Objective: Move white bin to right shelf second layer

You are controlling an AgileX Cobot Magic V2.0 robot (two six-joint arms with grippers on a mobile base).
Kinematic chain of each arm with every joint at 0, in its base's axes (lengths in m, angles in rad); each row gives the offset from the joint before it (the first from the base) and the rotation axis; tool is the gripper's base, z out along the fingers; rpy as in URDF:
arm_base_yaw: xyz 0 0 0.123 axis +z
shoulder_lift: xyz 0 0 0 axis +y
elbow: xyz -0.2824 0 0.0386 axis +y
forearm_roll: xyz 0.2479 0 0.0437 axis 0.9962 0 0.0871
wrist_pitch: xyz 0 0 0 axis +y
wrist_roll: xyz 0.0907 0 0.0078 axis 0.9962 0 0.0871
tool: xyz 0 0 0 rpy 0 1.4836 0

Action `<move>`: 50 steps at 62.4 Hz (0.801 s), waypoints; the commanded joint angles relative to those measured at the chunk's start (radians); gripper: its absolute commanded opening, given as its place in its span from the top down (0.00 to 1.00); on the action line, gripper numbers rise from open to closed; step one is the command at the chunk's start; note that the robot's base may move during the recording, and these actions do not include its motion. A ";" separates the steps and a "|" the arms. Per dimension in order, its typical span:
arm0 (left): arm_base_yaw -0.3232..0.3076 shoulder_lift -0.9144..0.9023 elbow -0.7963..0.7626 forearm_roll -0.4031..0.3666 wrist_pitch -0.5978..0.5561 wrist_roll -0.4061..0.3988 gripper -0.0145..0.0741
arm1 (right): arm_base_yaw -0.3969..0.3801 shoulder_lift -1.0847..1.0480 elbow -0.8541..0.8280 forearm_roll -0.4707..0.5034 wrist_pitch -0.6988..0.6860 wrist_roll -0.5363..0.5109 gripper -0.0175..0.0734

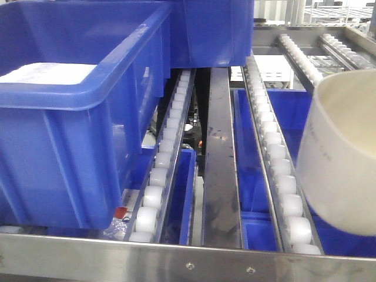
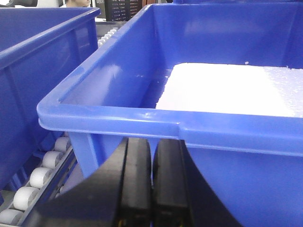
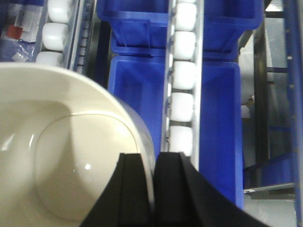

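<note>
Pinching only the white bin (image 3: 57,161) rim, the right fingers (image 3: 137,189) could let it slip onto the rollers (image 1: 282,176), while the left fingers (image 2: 135,184) seem closed, empty.

Blue crates (image 1: 70,111) crowd steel racking — perhaps more shelving (image 1: 329,14) behind, blurred.

Matte black, flat-faced fingers (image 2: 137,184) on both hands.

The roller-track table (image 1: 176,258) carries a large blue crate (image 1: 64,147) on its left tracks, a white foam slab (image 2: 232,90) lying inside it.
</note>
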 commanded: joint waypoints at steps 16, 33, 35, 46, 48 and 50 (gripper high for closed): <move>-0.001 -0.018 0.029 -0.008 -0.083 -0.005 0.74 | -0.003 0.025 -0.029 -0.021 -0.093 0.003 0.74; -0.001 -0.018 0.029 -0.008 -0.083 -0.005 0.74 | -0.064 0.025 -0.029 -0.018 -0.102 0.003 0.74; -0.001 -0.018 0.029 -0.008 -0.083 -0.005 0.74 | -0.064 0.025 -0.029 -0.018 -0.107 0.003 0.74; -0.001 -0.018 0.029 -0.008 -0.083 -0.005 0.74 | -0.064 0.025 -0.029 -0.018 -0.110 0.003 0.74; -0.001 -0.018 0.029 -0.008 -0.083 -0.005 0.74 | -0.064 0.025 -0.029 -0.018 -0.110 0.003 0.74; -0.001 -0.018 0.029 -0.008 -0.083 -0.005 0.74 | -0.064 0.025 -0.029 -0.018 -0.110 0.003 0.74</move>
